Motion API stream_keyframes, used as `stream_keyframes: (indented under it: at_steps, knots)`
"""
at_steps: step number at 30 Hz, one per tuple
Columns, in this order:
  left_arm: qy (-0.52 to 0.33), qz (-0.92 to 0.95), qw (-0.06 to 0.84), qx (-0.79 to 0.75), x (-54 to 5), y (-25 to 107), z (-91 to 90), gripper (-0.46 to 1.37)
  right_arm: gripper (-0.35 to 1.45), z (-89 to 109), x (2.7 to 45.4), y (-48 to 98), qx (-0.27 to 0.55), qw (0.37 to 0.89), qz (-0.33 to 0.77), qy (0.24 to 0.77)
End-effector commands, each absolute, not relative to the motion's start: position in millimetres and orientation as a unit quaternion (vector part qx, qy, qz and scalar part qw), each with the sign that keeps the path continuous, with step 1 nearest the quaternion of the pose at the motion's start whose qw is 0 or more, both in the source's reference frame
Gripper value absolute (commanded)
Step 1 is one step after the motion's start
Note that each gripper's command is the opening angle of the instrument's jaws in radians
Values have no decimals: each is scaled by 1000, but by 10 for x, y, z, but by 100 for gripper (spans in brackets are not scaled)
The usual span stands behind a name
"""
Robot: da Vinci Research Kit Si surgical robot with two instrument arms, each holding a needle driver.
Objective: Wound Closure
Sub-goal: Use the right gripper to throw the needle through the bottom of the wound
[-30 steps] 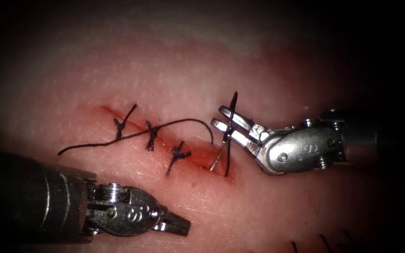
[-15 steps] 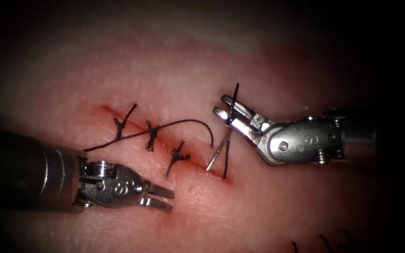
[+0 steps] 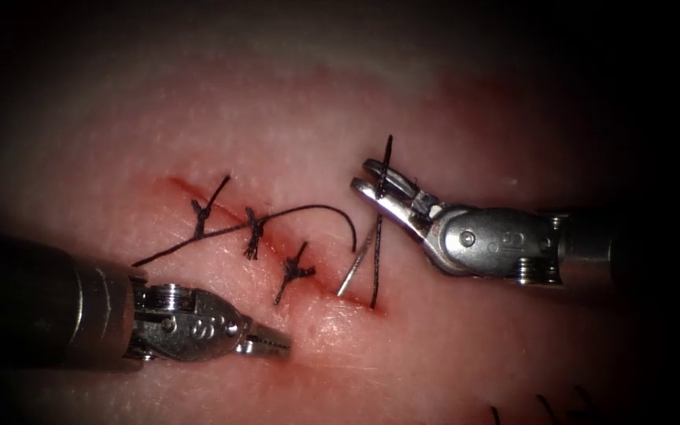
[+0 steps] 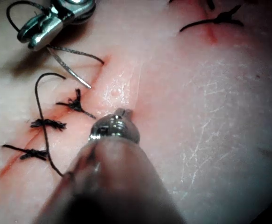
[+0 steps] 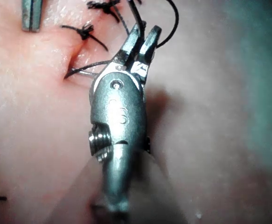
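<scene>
The right tool (image 3: 371, 185) has its fingers slightly apart around the thread (image 3: 377, 252) just right of the cut (image 3: 277, 244), the needle (image 3: 353, 270) hanging free beside it, while the left tool (image 3: 273, 343), fingers together and empty, rests below the cut on the tissue (image 3: 450, 346).

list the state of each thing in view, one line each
left tool: jaws shut, holding nothing
right tool: jaws slightly apart around the thread
needle: free of the tissue, hanging below the right tool
thread: runs from the right tool into the cut's right end
cut: three knotted stitches, right end unstitched
tissue: wet with red fluid
</scene>
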State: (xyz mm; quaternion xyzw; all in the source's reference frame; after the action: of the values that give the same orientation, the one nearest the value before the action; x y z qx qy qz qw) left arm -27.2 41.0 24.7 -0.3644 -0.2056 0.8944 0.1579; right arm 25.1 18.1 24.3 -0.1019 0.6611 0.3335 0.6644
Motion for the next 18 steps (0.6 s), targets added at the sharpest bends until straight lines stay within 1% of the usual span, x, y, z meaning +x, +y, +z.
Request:
stream_keyframes:
  at_steps: [1,3,5,11,18]
  knots:
    - [-204,895,157,-365,-273,410,247,-5,-35,243,252,177,-91,659,346,662]
    - [-204,895,158,-364,-274,409,247,-7,-35,247,252,177,-56,642,386,660]
    - [-203,895,158,-365,-275,409,248,-9,-35,250,253,178,-43,640,404,652]
    - [-199,896,154,-366,-275,404,252,-17,-35,252,251,180,-29,625,431,651]
    - [-197,896,156,-365,-275,400,257,-21,-35,253,251,184,-14,616,443,652]
